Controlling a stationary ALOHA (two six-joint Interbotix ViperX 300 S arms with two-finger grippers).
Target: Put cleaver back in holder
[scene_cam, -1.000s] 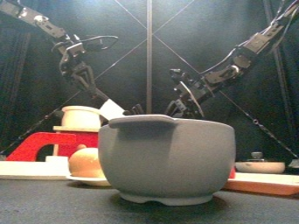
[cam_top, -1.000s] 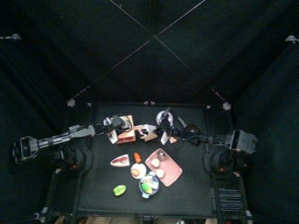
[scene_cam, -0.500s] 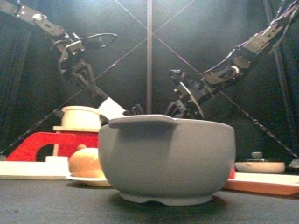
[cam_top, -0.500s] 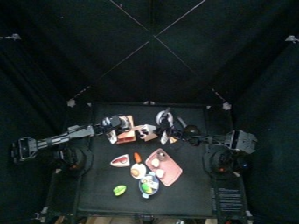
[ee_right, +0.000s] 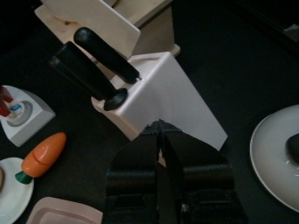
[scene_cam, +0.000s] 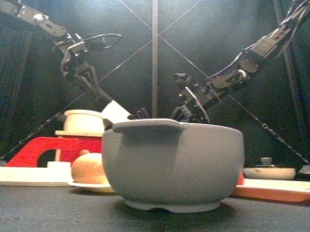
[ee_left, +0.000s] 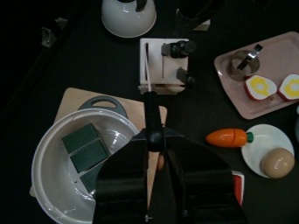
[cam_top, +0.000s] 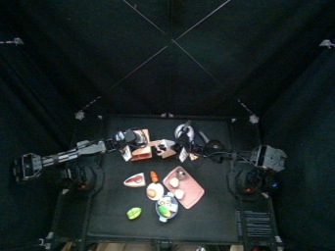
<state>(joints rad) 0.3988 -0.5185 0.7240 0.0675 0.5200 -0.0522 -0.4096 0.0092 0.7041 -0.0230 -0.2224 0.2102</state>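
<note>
Our left hand [ee_left: 155, 150] seems clenched on the cleaver [ee_left: 152, 107], seen edge-on and aimed at the holder [ee_left: 156, 51], likely to line the blade up with a slot. The right hand [ee_right: 162, 144] hovers by the holder, perhaps to steady it; its grip we cannot tell. No writing is readable.

Scene dim overall, black curtains swallowing light. Top view: small table [cam_top: 164, 172] lit from above, surroundings near black. Front view: near grey bowl [scene_cam: 172, 165] soft, unfocused. Wrist views dim, white holder [ee_right: 163, 92] not glaring.
</note>
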